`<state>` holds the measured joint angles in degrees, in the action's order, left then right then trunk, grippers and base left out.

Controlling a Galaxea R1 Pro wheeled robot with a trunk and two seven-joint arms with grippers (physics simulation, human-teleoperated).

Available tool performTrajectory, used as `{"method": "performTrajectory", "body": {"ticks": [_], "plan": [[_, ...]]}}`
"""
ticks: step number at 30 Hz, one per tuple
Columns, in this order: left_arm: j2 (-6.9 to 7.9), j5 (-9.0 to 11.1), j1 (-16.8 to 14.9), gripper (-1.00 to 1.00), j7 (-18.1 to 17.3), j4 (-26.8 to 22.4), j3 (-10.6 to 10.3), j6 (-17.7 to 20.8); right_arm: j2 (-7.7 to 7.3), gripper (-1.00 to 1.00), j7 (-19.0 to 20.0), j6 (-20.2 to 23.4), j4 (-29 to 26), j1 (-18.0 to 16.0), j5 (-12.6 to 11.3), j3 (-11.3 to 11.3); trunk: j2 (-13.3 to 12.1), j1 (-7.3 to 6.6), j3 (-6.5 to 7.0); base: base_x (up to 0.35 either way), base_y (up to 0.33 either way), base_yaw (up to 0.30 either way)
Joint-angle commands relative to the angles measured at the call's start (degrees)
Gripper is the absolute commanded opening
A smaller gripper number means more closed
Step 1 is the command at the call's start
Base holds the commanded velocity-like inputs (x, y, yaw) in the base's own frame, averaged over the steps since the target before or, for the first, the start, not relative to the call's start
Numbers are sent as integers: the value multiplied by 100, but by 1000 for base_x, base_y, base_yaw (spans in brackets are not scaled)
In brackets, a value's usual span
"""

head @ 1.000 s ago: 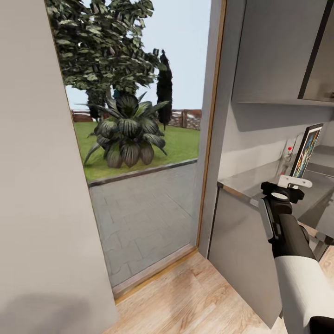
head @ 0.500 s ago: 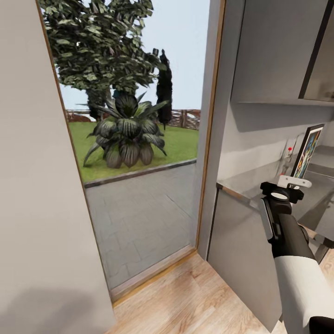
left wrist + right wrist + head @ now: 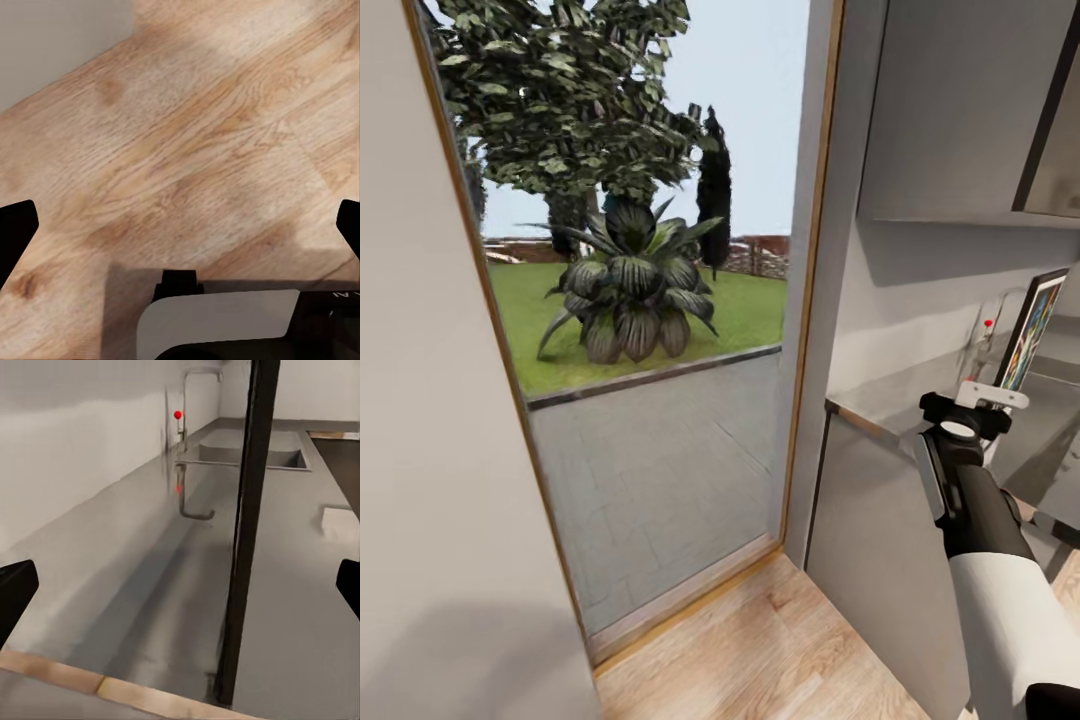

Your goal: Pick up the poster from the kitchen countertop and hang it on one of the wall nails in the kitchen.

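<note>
Head view: poster (image 3: 1032, 328) upright on countertop (image 3: 890, 402), beside glass door (image 3: 650, 330).

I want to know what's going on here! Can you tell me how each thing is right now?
Black-framed Star Wars poster: standing upright on the glossy grey kitchen countertop.
Chrome tap: no water running.
Right gripper: jaws open, either side of the poster's edge.
Left gripper: jaws open, empty, above the wooden floor.

The kitchen countertop (image 3: 112, 585) carries the upright poster (image 3: 244, 532), apparently standing near its front edge.
</note>
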<state>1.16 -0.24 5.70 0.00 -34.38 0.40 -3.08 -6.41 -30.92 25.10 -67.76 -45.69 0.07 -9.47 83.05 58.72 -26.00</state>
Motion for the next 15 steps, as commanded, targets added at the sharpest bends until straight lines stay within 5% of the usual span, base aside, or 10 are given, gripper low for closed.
{"method": "performTrajectory", "body": {"ticks": [1, 11, 15], "plan": [[1, -3, 2, 100, 0, -7, 4, -9, -2, 100, -18, 20, 15, -3, 2, 6, 3, 1, -5, 62, -30, 0], [1, -3, 2, 100, 0, -7, 4, -9, -4, 100, -18, -539, 690, -2, -14, 0, 3, 1, -5, 12, -6, 0], [2, -3, 2, 100, 0, -7, 4, -9, -4, 100, -19, -722, 912, -2, -16, -219, 3, 1, -5, 1, 0, 0]]}}
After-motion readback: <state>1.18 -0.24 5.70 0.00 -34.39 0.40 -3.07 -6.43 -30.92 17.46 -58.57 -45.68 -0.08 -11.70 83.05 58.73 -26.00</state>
